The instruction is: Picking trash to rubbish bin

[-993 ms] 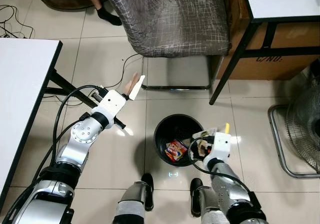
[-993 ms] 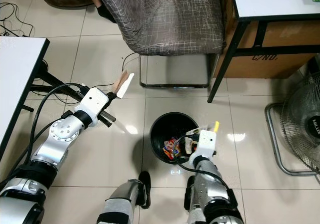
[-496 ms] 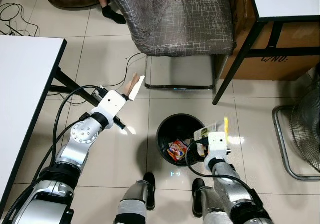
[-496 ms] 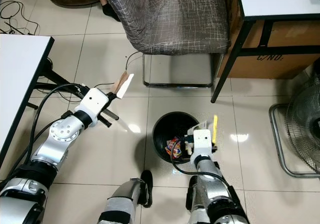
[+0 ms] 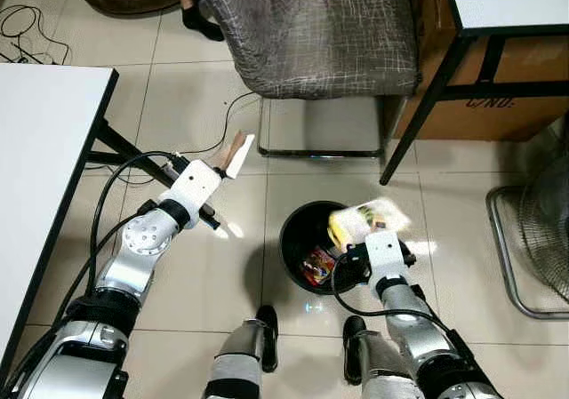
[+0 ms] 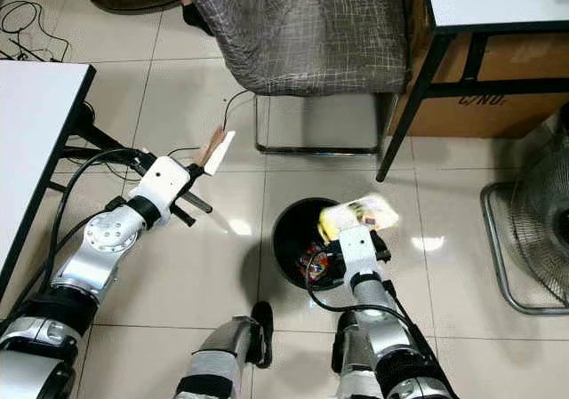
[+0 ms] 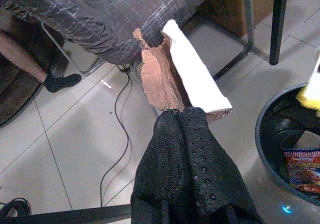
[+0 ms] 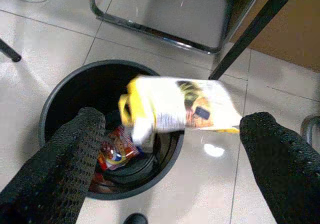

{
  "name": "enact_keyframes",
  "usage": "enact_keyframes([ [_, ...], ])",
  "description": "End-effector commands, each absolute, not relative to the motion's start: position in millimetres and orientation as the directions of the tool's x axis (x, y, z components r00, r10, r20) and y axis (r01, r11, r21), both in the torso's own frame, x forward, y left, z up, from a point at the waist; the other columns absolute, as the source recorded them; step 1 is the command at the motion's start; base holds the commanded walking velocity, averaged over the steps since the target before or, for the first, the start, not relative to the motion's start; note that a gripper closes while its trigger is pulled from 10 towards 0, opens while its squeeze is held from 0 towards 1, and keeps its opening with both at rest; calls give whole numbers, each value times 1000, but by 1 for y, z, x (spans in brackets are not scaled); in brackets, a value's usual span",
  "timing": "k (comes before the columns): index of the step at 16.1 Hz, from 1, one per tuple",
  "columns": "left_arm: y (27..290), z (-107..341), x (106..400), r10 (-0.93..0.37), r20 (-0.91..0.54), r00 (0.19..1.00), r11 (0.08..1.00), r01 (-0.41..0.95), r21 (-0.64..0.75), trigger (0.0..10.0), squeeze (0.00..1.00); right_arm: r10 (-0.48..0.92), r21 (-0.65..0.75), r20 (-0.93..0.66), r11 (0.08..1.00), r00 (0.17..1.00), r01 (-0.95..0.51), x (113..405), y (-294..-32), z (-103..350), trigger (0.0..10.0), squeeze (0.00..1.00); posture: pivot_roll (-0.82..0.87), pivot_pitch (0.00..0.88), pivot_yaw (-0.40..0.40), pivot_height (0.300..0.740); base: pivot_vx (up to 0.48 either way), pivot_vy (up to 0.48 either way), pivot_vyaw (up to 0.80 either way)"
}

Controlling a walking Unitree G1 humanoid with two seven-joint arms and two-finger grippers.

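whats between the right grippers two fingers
A yellow-and-white snack packet, blurred and loose between the open right gripper fingers, above the black bin, in the right wrist view.

Pale tiled floor (image 5: 178,106) lies below me. A black bin (image 5: 307,230) stands on it just ahead of my feet (image 5: 262,323), wrappers (image 5: 316,266) inside. Beyond it stand a chair frame (image 5: 320,155), a surface's black legs (image 5: 418,106), a cable (image 5: 222,123), and a fan base (image 5: 511,266) at my right.

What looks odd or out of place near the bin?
A yellow wrapper hangs in the air between the open fingers of the right gripper, over the rim of the black bin. It is blurred, apparently released, and might land on the rim.
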State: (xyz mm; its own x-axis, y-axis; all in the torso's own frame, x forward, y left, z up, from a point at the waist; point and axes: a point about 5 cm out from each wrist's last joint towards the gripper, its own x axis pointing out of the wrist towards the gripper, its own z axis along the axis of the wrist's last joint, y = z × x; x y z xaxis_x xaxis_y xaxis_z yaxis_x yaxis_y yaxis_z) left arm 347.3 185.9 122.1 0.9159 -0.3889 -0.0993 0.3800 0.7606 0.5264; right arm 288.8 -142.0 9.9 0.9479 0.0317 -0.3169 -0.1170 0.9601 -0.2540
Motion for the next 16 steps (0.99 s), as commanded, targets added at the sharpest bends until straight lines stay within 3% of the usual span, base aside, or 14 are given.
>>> enact_keyframes([
  [1, 194, 114, 341, -379, -140, 915, 751, 392, 531, 10000, 0, 40, -237, -361, 962, 932, -133, 276, -138, -3, 10000, 1000, 297, 408, 139, 740, 0, 0, 0],
  [6, 192, 114, 342, -384, -142, 912, 748, 397, 531, 10000, 0, 60, -245, -368, 956, 928, -159, 271, -131, -7, 10000, 992, 292, 408, 139, 740, 0, 0, 0],
  [9, 192, 114, 342, -384, -142, 912, 748, 398, 531, 10000, 0, 67, -247, -361, 955, 930, -165, 273, -131, -6, 10000, 933, 291, 407, 139, 740, 0, 0, 0],
  [10, 192, 113, 342, -384, -142, 912, 748, 397, 531, 10000, 0, 69, -247, -361, 954, 930, -167, 273, -131, -6, 10000, 800, 292, 405, 137, 740, 0, 0, 0],
  [11, 191, 113, 342, -383, -142, 913, 749, 397, 530, 10000, 0, 72, -248, -360, 954, 930, -170, 273, -131, -6, 10000, 443, 292, 405, 137, 740, 0, 0, 0],
  [12, 191, 113, 342, -383, -141, 913, 750, 397, 529, 10000, 0, 74, -250, -360, 953, 930, -172, 273, -131, -6, 10000, 298, 291, 401, 135, 740, 0, 0, 0],
  [13, 189, 112, 342, -390, -143, 910, 752, 404, 521, 10000, 0, 72, -248, -361, 954, 930, -170, 273, -131, -6, 10000, 0, 288, 397, 133, 740, 0, 0, 0],
  [16, 179, 108, 342, -413, -145, 899, 758, 428, 493, 10000, 0, 35, -216, -335, 970, 942, -113, 270, -136, -3, 10000, 0, 261, 371, 116, 740, 0, 0, 0],
])
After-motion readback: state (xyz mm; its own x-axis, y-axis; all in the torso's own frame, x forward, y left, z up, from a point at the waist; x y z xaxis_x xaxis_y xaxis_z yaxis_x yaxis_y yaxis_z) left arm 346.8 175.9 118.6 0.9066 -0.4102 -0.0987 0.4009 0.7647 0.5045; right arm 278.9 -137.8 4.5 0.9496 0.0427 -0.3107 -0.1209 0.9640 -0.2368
